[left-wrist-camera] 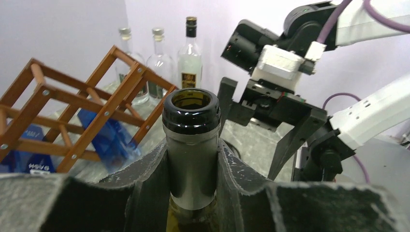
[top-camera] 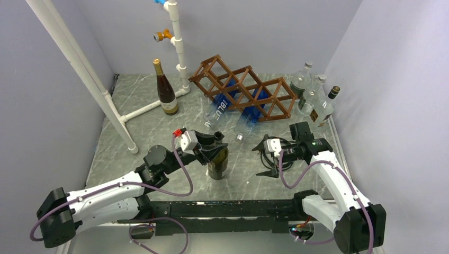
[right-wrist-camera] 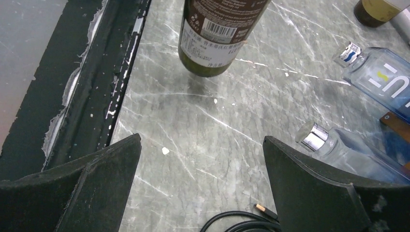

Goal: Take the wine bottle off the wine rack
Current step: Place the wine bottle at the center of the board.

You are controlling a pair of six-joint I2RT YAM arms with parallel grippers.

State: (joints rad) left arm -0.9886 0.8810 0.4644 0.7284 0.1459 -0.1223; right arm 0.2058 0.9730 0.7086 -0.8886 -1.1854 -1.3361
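The dark green wine bottle [top-camera: 217, 159] is held upright just above the marble table near the front, away from the rack. My left gripper [top-camera: 214, 138] is shut on its neck, just under the open black-rimmed mouth [left-wrist-camera: 191, 104], with a finger pressing each side [left-wrist-camera: 192, 145]. The brown wooden wine rack [top-camera: 243, 90] lies behind it, also showing at the left of the left wrist view [left-wrist-camera: 72, 106]. My right gripper [top-camera: 266, 159] hangs to the right of the bottle, jaws wide open over bare table [right-wrist-camera: 202, 140]. The labelled lower body of the wine bottle [right-wrist-camera: 217, 34] shows ahead of it.
Blue and clear bottles [top-camera: 222, 103] lie in the rack's cells, necks pointing forward [right-wrist-camera: 338, 150]. An amber bottle [top-camera: 166, 90] stands at back left beside a white pipe frame [top-camera: 174, 32]. Clear bottles [top-camera: 310, 92] stand at back right. A black cable [right-wrist-camera: 241, 222] lies under my right gripper.
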